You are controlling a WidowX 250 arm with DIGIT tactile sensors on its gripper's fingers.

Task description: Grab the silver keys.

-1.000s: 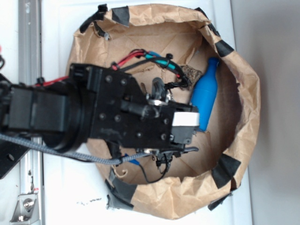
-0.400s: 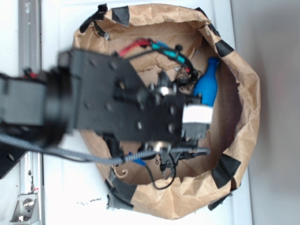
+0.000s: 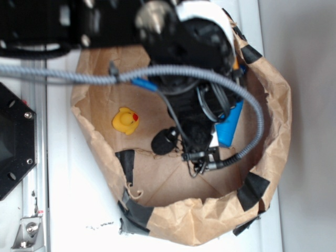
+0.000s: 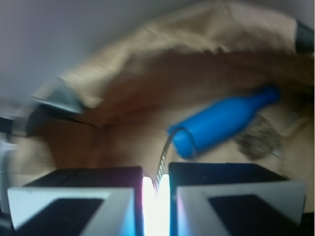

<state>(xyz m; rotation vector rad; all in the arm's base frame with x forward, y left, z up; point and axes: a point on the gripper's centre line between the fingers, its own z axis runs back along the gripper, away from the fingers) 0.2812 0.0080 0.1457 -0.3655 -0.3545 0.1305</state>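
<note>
In the wrist view my gripper (image 4: 156, 181) has its jaws almost together, pinched on a thin silver toothed strip that curves up from the gap. This is part of the silver keys (image 4: 163, 158). The rest of the bunch is hidden behind the jaws. In the exterior view the arm reaches down from the top into the brown paper bag (image 3: 273, 131), and the gripper (image 3: 201, 156) hangs over the bag floor. The keys cannot be made out there.
A blue bottle (image 4: 221, 123) lies just beyond the jaws and is partly covered by the arm in the exterior view (image 3: 231, 126). A brown rough lump (image 4: 258, 140) lies beside it. A yellow duck (image 3: 125, 121) sits at the bag's left. Black tape patches (image 3: 254, 189) line the rim.
The arm has swung from the left side to the top of the picture, uncovering the duck and the bag floor. It now covers most of the blue bottle.
</note>
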